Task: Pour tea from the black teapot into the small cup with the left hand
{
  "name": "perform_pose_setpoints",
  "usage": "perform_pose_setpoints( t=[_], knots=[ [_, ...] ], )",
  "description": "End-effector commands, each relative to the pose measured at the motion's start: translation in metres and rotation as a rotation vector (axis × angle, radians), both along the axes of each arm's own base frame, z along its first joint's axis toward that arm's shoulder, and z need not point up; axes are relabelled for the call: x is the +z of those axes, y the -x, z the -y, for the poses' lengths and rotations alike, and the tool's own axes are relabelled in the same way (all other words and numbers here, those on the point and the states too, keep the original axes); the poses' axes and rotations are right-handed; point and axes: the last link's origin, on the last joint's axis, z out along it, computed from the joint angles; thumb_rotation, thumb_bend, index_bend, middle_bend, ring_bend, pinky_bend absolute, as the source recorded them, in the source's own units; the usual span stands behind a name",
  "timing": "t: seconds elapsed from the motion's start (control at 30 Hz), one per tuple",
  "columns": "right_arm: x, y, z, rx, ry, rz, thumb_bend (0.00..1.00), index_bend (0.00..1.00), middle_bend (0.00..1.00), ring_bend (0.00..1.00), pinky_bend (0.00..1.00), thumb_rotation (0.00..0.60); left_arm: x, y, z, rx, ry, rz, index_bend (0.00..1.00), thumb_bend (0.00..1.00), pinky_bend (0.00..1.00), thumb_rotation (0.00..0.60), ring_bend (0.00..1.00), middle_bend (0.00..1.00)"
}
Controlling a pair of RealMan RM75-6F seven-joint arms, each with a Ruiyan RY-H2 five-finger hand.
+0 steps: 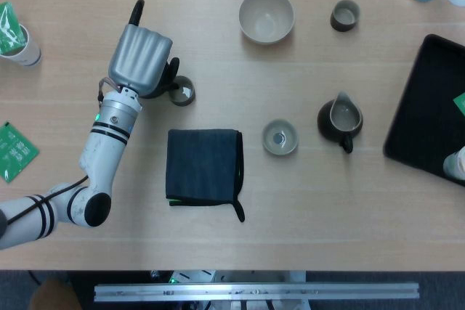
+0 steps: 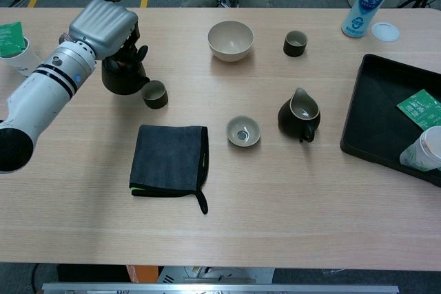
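Observation:
My left hand (image 1: 141, 60) (image 2: 104, 26) grips the black teapot (image 2: 124, 78) from the side at the table's far left. In the head view the hand covers most of the teapot (image 1: 169, 73), and only its dark edge shows. The small dark cup (image 1: 182, 91) (image 2: 155, 94) stands just right of the pot, with the spout right beside its rim. Whether the pot touches the table I cannot tell. My right hand is in neither view.
A folded dark cloth (image 2: 169, 159) lies in front of the cup. A beige bowl (image 2: 230, 39), a second dark cup (image 2: 295, 43), a small pale dish (image 2: 243, 131) and a dark pitcher (image 2: 300, 116) stand to the right. A black tray (image 2: 377, 122) fills the right edge. A paper cup (image 2: 13, 45) stands far left.

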Motion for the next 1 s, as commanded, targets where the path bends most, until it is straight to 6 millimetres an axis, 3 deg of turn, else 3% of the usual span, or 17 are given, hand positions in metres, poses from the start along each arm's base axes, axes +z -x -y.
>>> perform_pose_setpoints(
  t=[0.03,0.3,1.0],
  knots=[
    [0.0,0.0,0.0,-0.001,0.002,0.0,0.11,0.32,0.34,0.22,0.28,0.6,-0.002,-0.001,0.0,-0.008,-0.001,-0.001,0.85,0.45,0.11,0.474,0.82,0.98],
    [0.001,0.002,-0.002,-0.008,0.006,0.003,0.11,0.32,0.34,0.22,0.28,0.6,-0.006,-0.005,0.001,-0.018,-0.005,0.007,0.85,0.45,0.11,0.558,0.82,0.98],
    [0.002,0.005,-0.003,-0.016,0.008,0.007,0.11,0.32,0.34,0.22,0.28,0.6,-0.015,-0.007,0.0,-0.028,-0.022,-0.003,0.84,0.45,0.11,0.588,0.82,0.98]
  ],
)
